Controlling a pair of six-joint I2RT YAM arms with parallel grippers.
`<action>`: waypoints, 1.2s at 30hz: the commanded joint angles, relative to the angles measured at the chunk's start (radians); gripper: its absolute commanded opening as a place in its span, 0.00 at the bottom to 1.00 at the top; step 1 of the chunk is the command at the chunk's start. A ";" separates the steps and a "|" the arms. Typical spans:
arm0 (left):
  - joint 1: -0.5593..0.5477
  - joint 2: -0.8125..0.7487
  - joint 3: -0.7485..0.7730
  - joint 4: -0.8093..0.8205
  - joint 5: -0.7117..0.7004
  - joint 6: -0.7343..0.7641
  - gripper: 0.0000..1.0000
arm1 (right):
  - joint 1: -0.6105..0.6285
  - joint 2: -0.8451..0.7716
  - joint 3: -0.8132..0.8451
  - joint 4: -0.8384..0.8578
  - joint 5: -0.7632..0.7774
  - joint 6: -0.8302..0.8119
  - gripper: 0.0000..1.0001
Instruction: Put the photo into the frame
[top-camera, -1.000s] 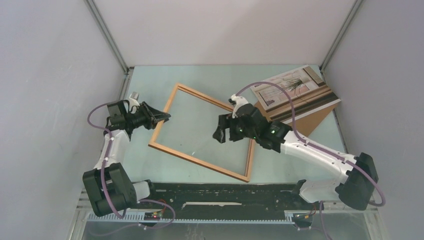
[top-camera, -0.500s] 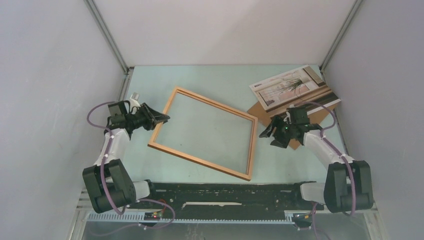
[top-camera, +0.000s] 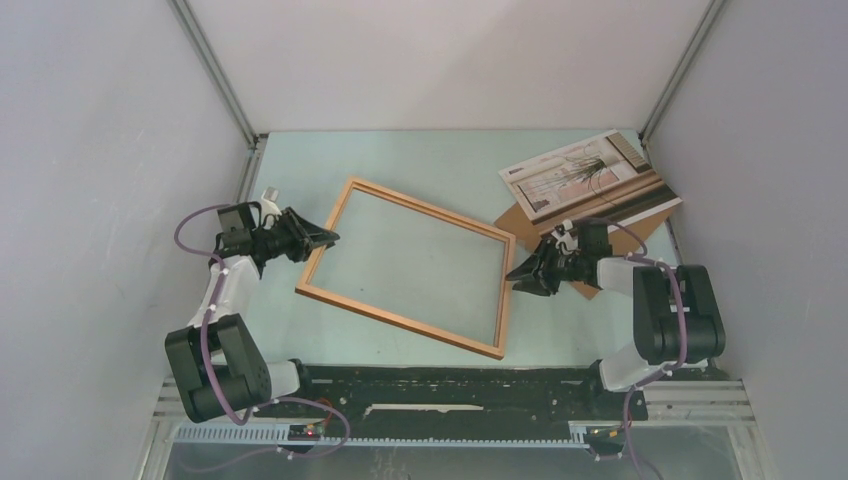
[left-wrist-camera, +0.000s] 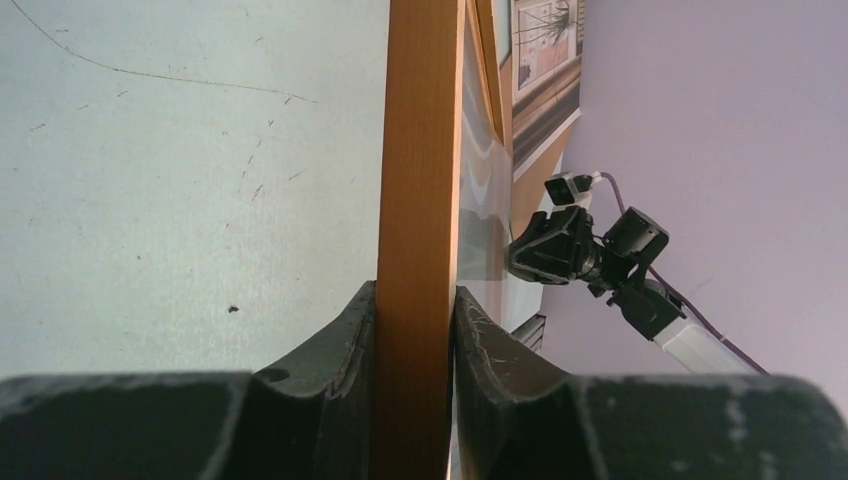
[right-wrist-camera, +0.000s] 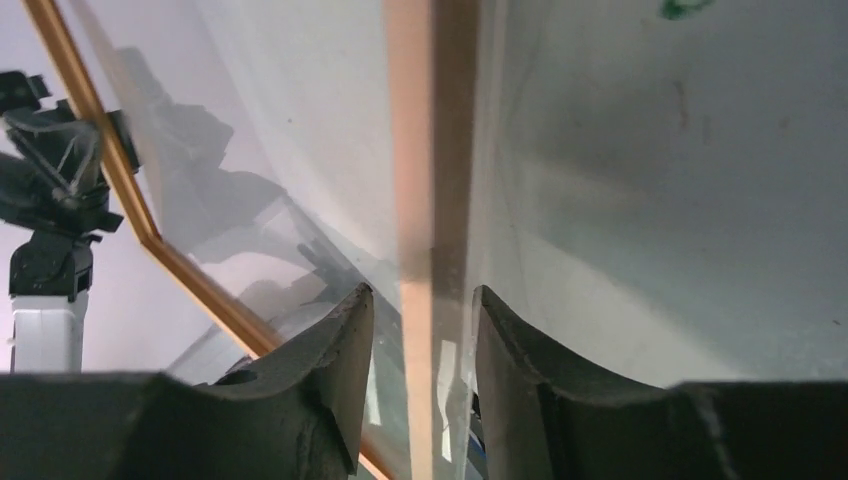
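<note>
The frame (top-camera: 398, 323), thin light-brown wood with a clear pane, lies askew in the middle of the table. My left gripper (top-camera: 330, 237) is shut on its left rail; in the left wrist view both fingers press the rail (left-wrist-camera: 415, 150) at the left gripper (left-wrist-camera: 413, 310). My right gripper (top-camera: 512, 275) straddles the right rail (right-wrist-camera: 430, 150), still open, with a gap beside the left finger at the right gripper (right-wrist-camera: 420, 310). The photo (top-camera: 580, 175), white-bordered with spindly plant lines, lies at the back right, apart from both grippers, and shows as the photo (left-wrist-camera: 545, 40) in the left wrist view.
A plain brown backing board (top-camera: 522, 217) lies under the photo at the back right, just behind my right gripper. Grey walls enclose the table on three sides. A black rail (top-camera: 450, 385) runs along the near edge between the arm bases.
My right arm has swung from over the frame's middle out to its right rail and dropped low, its jaws narrowing around the rail. The left gripper kept its hold.
</note>
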 joint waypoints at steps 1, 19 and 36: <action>-0.007 -0.023 0.001 -0.002 -0.030 0.038 0.00 | -0.030 -0.106 0.002 0.063 -0.048 0.014 0.47; -0.009 -0.066 -0.030 0.108 -0.013 0.029 0.00 | 0.081 -0.133 -0.008 0.302 -0.063 0.212 0.40; -0.017 -0.063 -0.082 0.162 -0.004 -0.002 0.00 | 0.226 0.104 -0.072 0.805 0.014 0.626 0.43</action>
